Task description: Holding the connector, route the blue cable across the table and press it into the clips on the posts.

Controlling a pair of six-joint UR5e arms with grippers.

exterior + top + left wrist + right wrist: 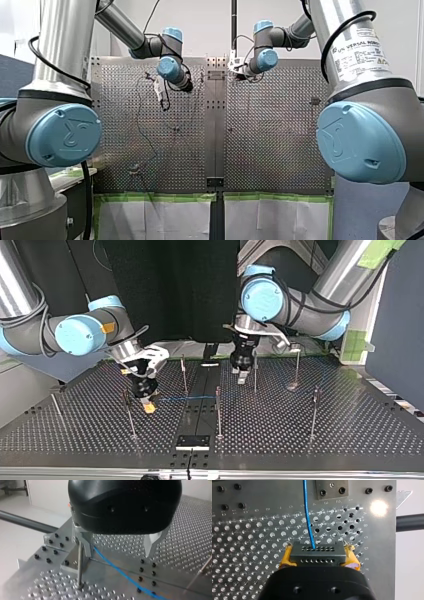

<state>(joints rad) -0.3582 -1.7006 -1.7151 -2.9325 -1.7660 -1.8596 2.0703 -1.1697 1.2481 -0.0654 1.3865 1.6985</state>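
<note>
My right gripper (318,563) has its yellow pads shut on a dark connector (317,551) with rows of small holes. The blue cable (308,512) leaves the connector and runs ahead over the perforated table. In the top view my right gripper (148,406) hangs low at the view's left, and the blue cable (185,398) stretches from it toward the middle seam. My left gripper (118,554) is open with metal fingers (84,542), and the blue cable (117,568) hangs above the table below the gap. A thin post (80,565) stands right beside one finger. In the top view my left gripper (241,375) hovers right of centre.
Several thin upright posts stand on the table, among them one (218,410) on the seam, one (129,412) beside my right gripper and one (255,372) next to my left gripper. A black plate (192,441) sits at the near edge. A bolted plate (332,488) lies ahead of the connector.
</note>
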